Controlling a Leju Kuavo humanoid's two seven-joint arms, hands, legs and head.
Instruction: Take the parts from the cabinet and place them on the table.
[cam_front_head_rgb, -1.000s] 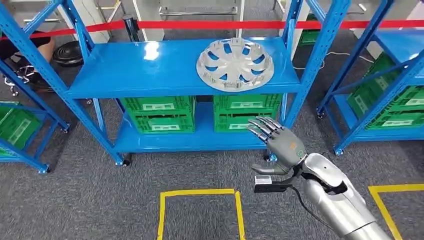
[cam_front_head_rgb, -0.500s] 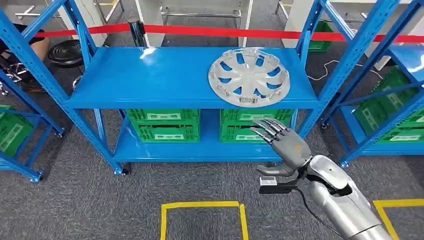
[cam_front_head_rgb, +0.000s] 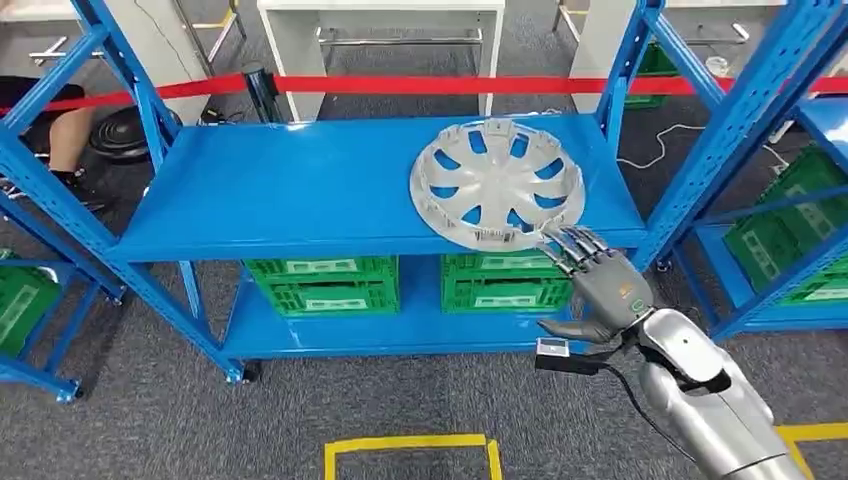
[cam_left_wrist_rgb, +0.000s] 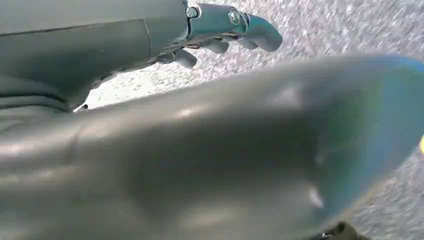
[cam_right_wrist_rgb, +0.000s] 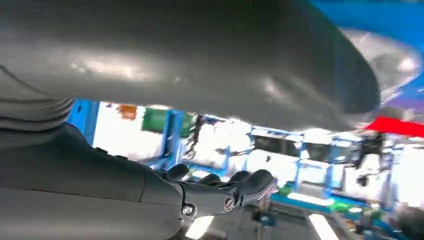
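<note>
A silver hubcap (cam_front_head_rgb: 497, 182) lies on the top board of the blue rack (cam_front_head_rgb: 290, 190), towards its right end; the right wrist view shows its rim (cam_right_wrist_rgb: 395, 55) as a blurred pale shape. My right hand (cam_front_head_rgb: 600, 290) is raised in front of the rack with its fingers (cam_front_head_rgb: 575, 245) stretched out and spread, their tips just under the hubcap's near rim. I cannot tell whether they touch it. It holds nothing. My left hand (cam_left_wrist_rgb: 220, 30) hangs over grey carpet, fingers loose and nothing in it.
Two stacks of green crates (cam_front_head_rgb: 322, 282) (cam_front_head_rgb: 500, 280) sit on the rack's lower board. More blue racks with green crates stand at the right (cam_front_head_rgb: 790, 230) and left (cam_front_head_rgb: 30, 290). Red barrier tape (cam_front_head_rgb: 420, 85) runs behind. Yellow floor tape (cam_front_head_rgb: 410, 445) marks a square. A person's leg (cam_front_head_rgb: 60, 130) is at far left.
The whole view has shifted as the camera moved closer to the rack. My right hand has risen from level with the crates to the hubcap's near rim.
</note>
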